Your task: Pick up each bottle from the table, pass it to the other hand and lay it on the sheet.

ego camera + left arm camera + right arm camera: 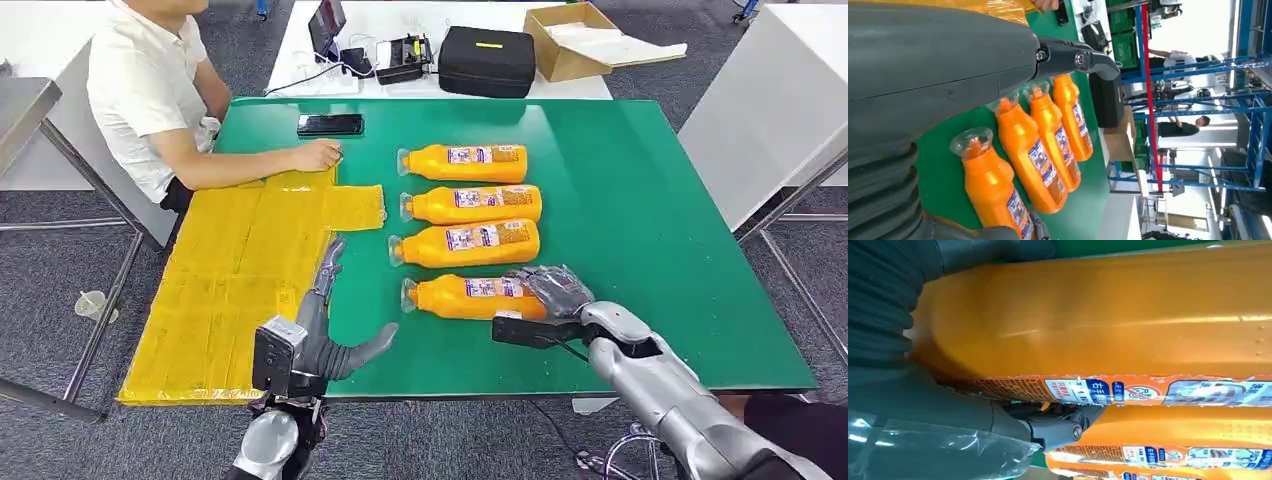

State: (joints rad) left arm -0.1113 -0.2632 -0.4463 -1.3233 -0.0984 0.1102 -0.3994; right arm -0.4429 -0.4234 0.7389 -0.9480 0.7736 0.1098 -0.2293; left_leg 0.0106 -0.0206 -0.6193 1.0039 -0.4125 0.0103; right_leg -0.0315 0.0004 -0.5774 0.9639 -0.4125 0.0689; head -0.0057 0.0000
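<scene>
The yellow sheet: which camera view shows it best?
The head view: the yellow sheet lies whole on the green table's left side, beside the four bottles. The left wrist view catches just a yellow strip past the left hand; the right wrist view shows bottles instead.

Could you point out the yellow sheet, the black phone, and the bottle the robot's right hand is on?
crinkled yellow plastic sheet [225, 290]: head view, its bare middle.
flat black phone [330, 124]: head view, centre of its screen.
nearest orange plastic bottle [460, 297]: head view, its body left of the right hand [555, 288].
</scene>
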